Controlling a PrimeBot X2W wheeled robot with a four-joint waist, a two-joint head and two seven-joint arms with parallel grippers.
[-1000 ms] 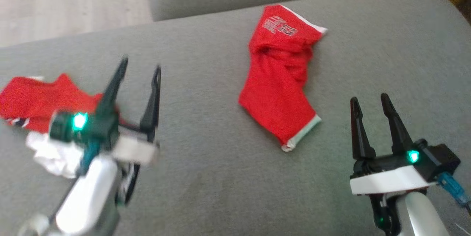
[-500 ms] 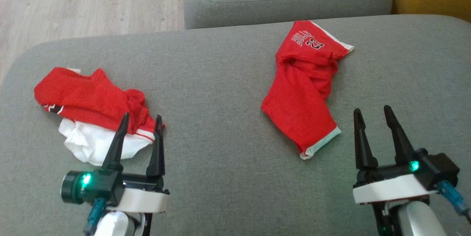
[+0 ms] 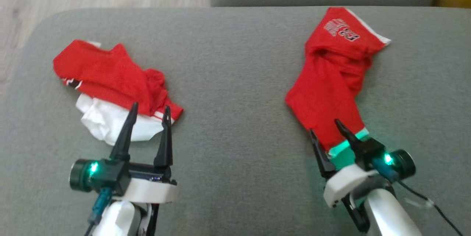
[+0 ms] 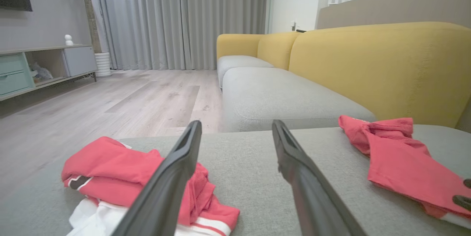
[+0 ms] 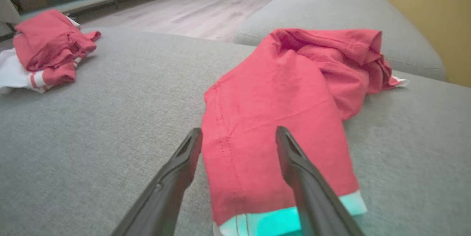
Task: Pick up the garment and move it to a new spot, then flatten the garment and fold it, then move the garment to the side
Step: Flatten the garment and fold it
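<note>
the red garment lay crumpled on the right side of the grey cushion, reaching its back edge. the right gripper, fingers apart, straddled the garment's white-trimmed hem nearer the cushion's front. the left gripper, also spread, hovered at the cushion's left by a red and white bundle.

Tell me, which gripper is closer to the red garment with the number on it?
Right. The right gripper is open at the numbered garment's pale hem; the left gripper is across the cushion, by the red-and-white pile.
</note>
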